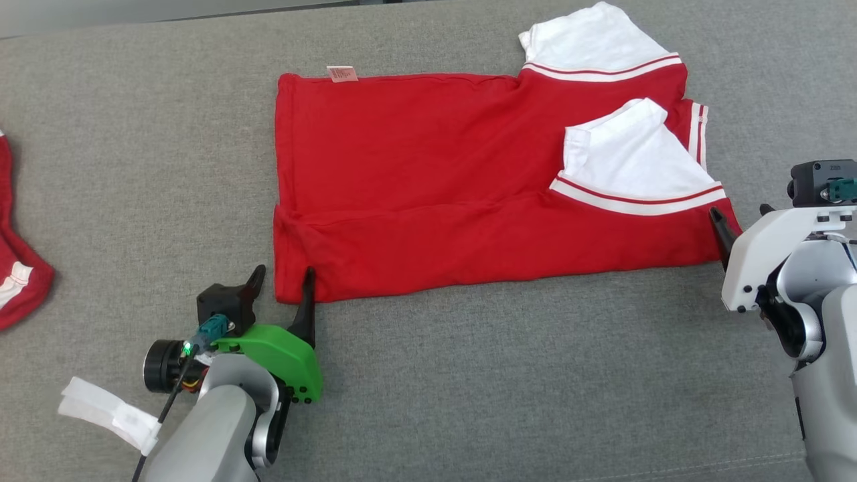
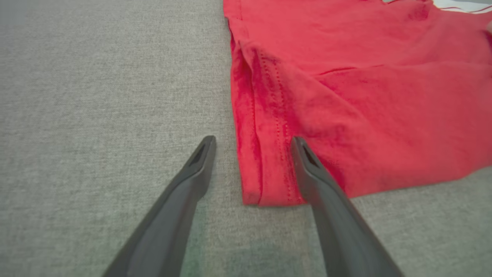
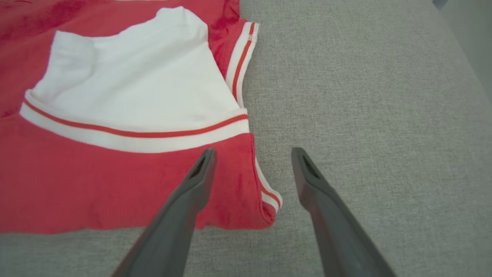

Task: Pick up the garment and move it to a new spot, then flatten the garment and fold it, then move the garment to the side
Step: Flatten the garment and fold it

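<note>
**Item 1: garment** (image 1: 428, 187). Red shirt with white sleeves trimmed in red stripe. It lies spread on the grey fabric surface (image 1: 469, 375), folded lengthwise. One white sleeve (image 1: 636, 157) lies on top of the red body and the other (image 1: 592, 40) juts past the far edge. A small label (image 1: 342, 73) shows on the far edge, at the hem end.

**Item 2: left tool** (image 1: 283, 274). At the garment's near hem corner, fingers spread wide, holding nothing. In the left wrist view (image 2: 253, 140), one finger lies over the red cloth and the other over bare grey, with the stitched hem between them. I cannot tell whether it touches the cloth.

**Item 3: right tool** (image 1: 720, 231). At the garment's near shoulder corner, by the striped neckline, jaws wide apart and empty. In the right wrist view (image 3: 253, 152), one finger is over the red and the other is off the garment's edge.

**Item 4: second red cloth** (image 1: 17, 268). Well apart from the garment, beyond its hem end, and cut off by the frame.

**Item 5: white strap** (image 1: 107, 412). On the left arm, nearer the robot than the garment.
</note>
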Controlling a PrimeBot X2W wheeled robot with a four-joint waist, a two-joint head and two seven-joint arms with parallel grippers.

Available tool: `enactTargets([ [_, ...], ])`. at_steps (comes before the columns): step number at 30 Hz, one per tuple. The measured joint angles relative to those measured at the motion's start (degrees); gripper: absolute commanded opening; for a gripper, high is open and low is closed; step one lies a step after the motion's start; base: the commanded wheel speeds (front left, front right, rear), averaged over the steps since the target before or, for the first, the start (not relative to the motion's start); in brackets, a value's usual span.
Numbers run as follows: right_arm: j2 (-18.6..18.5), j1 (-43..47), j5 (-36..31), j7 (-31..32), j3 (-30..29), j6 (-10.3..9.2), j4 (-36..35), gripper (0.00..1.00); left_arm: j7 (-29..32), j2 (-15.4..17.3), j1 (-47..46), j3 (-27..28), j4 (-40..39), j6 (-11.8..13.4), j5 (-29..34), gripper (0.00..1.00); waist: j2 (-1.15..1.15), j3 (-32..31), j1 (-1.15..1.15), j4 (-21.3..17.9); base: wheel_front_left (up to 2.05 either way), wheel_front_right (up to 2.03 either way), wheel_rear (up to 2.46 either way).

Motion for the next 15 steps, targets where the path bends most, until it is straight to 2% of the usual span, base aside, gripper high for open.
enactTargets([
  [7, 0.63, -1.01, -0.53, 1.78, 0.19, 0.00, 4.82, 1.00, 0.30, -0.92, -2.40, -0.65, 2.96, 1.79, 0.87, 1.00, 0.00, 1.81, 0.00, 0.35, 0.00, 0.00, 0.00],
  [12, 0.80, -0.84, -1.57, 2.05, -0.03, 0.00, 5.54, 1.00, -0.13, -1.29, -3.59, -0.58, 4.74, 3.25, 1.13, 1.00, 0.00, 2.52, 0.00, 0.44, 0.00, 0.00, 0.00],
  [15, 1.05, -0.59, -1.68, 1.38, -0.19, 0.00, 5.94, 1.00, 0.42, -1.44, -4.12, -0.70, 5.80, 3.32, 1.10, 1.00, 0.00, 2.59, 0.00, 0.26, 0.00, 0.00, 0.00],
])
